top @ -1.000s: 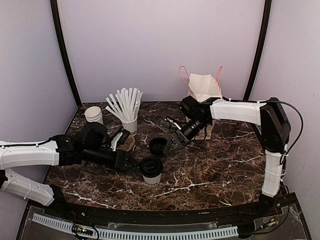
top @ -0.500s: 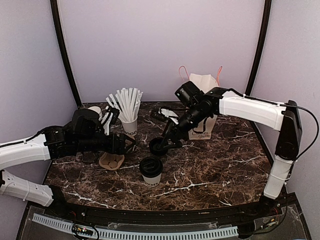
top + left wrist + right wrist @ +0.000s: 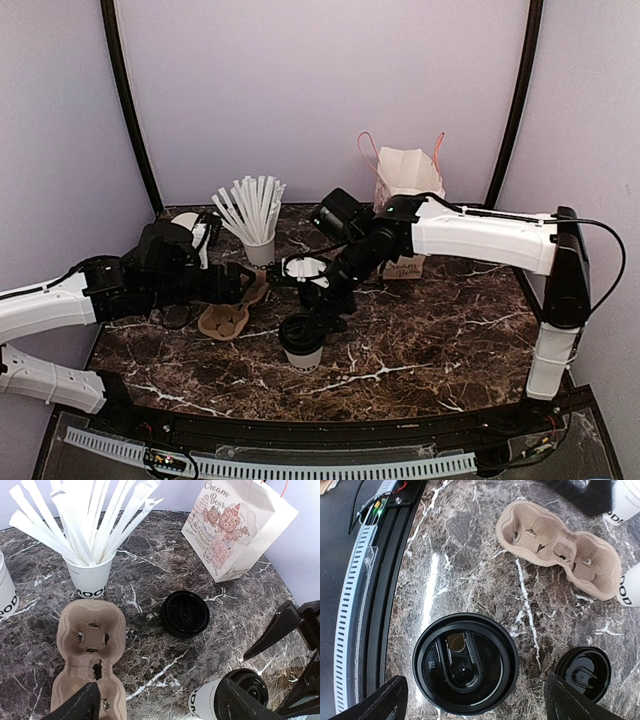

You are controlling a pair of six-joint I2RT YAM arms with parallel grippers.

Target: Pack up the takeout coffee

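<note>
The takeout coffee (image 3: 301,341), a small white cup with a black dome lid, stands upright near the table's front middle. My right gripper (image 3: 318,304) hangs open just above it. In the right wrist view the lid (image 3: 465,662) lies between the two spread fingertips (image 3: 376,704), untouched. My left gripper (image 3: 249,285) is open to the cup's left, over the cardboard carrier (image 3: 224,319). The left wrist view shows the coffee (image 3: 227,698) by that gripper's right finger, and nothing is held. The paper bag (image 3: 408,188) stands at the back right.
A loose black lid (image 3: 185,614) lies behind the coffee. A white cup of straws (image 3: 259,246) stands at the back left, with a lidless cup stack (image 3: 187,223) beside it. The table's front rail (image 3: 370,580) runs close to the coffee.
My right gripper swung left and forward from the loose lid to above the coffee, opening wider. My left gripper opened and drew back left from the cup, uncovering the carrier.
</note>
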